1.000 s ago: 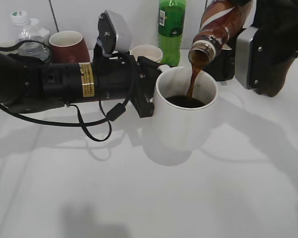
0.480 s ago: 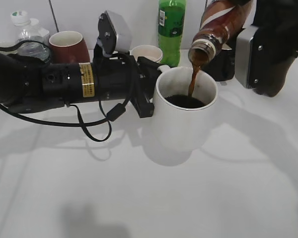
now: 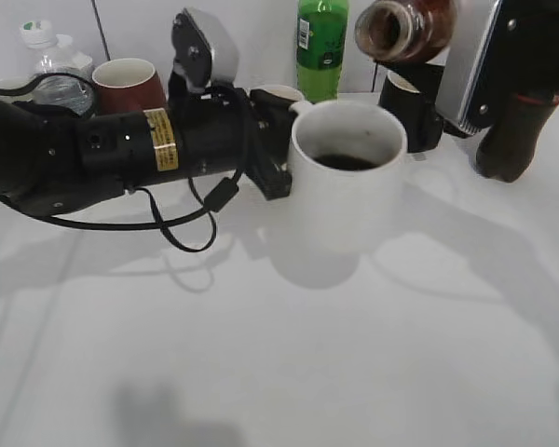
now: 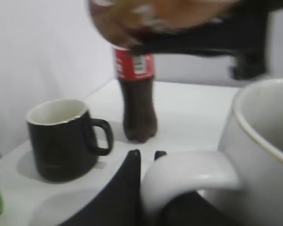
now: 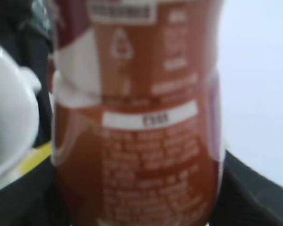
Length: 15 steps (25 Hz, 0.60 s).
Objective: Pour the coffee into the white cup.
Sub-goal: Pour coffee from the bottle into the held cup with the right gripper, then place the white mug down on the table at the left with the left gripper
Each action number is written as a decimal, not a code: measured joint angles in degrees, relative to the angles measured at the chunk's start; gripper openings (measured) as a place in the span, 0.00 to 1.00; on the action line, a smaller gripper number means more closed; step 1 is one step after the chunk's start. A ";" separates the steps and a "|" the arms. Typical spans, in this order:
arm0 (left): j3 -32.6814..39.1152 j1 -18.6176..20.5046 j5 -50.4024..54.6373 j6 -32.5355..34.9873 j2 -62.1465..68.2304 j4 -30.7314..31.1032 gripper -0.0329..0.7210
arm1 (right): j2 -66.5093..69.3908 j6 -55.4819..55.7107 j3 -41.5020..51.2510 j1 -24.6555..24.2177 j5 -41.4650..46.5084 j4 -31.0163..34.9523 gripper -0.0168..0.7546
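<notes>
Large plain white ceramic mug (image 3: 347,177) held above the white worktop (image 3: 279,354), dark coffee seen inside, its handle (image 4: 191,175) pinched by the left fingers (image 4: 125,188), brown bottle (image 3: 405,28) held tipped above by the right gripper (image 5: 132,207), its mouth facing the camera, label text too blurred to be read.

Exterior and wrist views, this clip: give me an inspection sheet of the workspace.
Surface: white table, bare in front, shadows only.
Job's things: white cup upright, dark liquid inside; coffee bottle held above it, mouth tipped toward the camera, no stream visible.
Clutter: green bottle, black mug, cola bottle, maroon cup, clear bottle, small cup behind the arm.
Grippers: left gripper jaws at the cup handle; right gripper holds the bottle.
Cables: black cable looping below the left arm.
Surroundings: white wall.
</notes>
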 joint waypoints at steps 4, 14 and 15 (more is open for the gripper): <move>0.00 0.00 0.00 0.06 0.00 -4.73 0.11 | 0.00 12.00 0.00 0.00 -3.24 -3.53 0.72; 4.66 3.62 0.91 0.62 -1.78 -10.38 0.11 | 0.00 43.81 0.00 0.00 -2.86 -4.16 0.72; 5.93 4.56 0.91 1.39 -2.53 -10.89 0.11 | 0.00 46.01 0.00 0.00 -2.39 -4.16 0.72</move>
